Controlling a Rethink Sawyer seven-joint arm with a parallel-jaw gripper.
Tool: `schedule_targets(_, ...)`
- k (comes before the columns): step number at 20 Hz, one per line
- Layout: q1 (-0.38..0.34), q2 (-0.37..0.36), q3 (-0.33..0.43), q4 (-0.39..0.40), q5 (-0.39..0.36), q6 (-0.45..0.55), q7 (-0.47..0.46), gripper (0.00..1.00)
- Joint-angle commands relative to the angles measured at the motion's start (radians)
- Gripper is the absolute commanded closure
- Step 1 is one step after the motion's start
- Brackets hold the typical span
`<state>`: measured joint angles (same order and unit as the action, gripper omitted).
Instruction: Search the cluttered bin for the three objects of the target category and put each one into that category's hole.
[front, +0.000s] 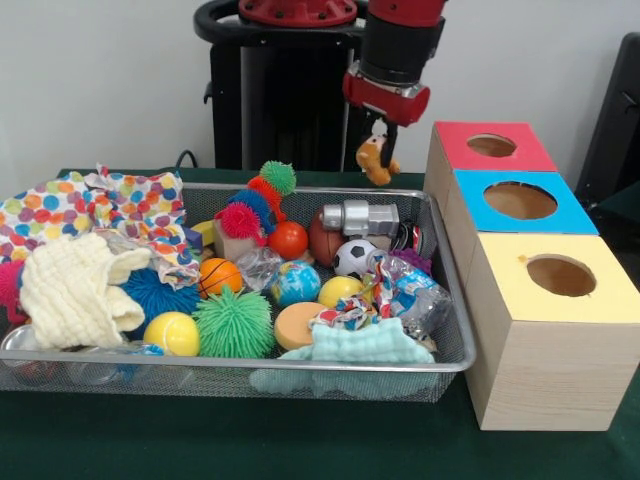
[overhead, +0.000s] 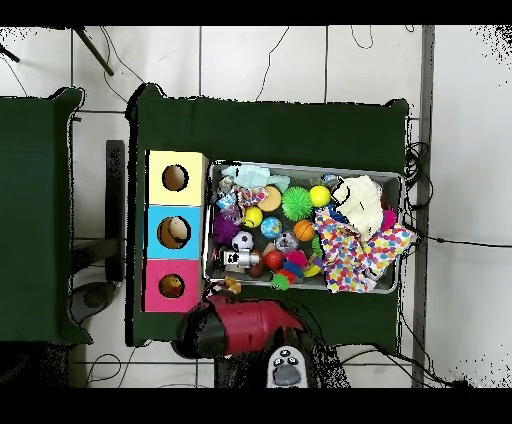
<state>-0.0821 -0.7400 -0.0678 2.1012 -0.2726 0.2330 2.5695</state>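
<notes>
From the front, the silver wire mesh bin (front: 440, 362) on the green table (front: 300, 440) is crowded with spiky rubber balls (front: 233, 322), sport balls and cloths. The red and black arm comes down from above; its jaws (front: 378, 140) pinch a small orange-brown plush toy (front: 376, 158), in the air beside the red-topped round hole (front: 491, 145).

From overhead, the toy (overhead: 230, 286) is between the bin (overhead: 300, 167) and the red hole (overhead: 172, 286), near the table's edge at the robot.
</notes>
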Motion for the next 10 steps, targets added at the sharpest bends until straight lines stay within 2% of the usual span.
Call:
schedule_targets(1, -0.132, -0.164, 0.118, 0.041, 0.053, 0.166, -0.060, 1.00)
schedule_targets(4, -0.157, -0.216, 0.142, 0.036, 0.065, 0.222, -0.078, 1.00)
schedule_targets(10, -0.149, -0.281, 0.155, 0.026, 0.075, 0.301, -0.070, 1.00)
